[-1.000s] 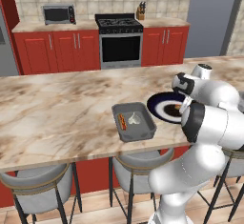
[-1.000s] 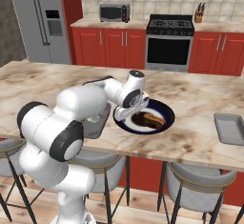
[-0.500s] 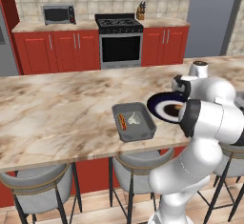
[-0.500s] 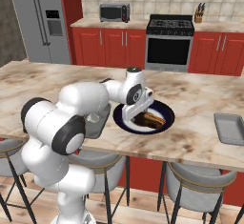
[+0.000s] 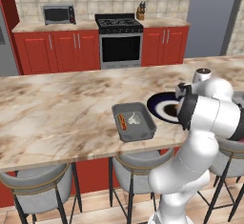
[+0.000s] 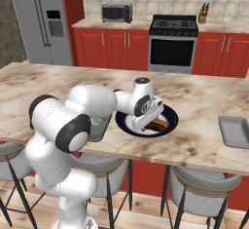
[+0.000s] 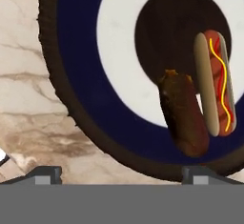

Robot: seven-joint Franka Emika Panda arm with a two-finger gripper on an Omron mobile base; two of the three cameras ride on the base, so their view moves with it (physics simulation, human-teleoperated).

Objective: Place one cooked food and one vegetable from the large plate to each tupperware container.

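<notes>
From the left base view you look forward and down from behind the arm's left, the plate (image 5: 159, 105) at 3 o'clock, one tub (image 5: 134, 121) at centre. The right base view faces the same way from the other side — the same counter (image 6: 204, 101) and plate (image 6: 168, 124) sit mid-frame, another tub (image 6: 234, 131) at 3 o'clock. Your hand view hangs close over the plate (image 7: 81, 66) — a hot dog (image 7: 214, 82) at 3 o'clock.
</notes>
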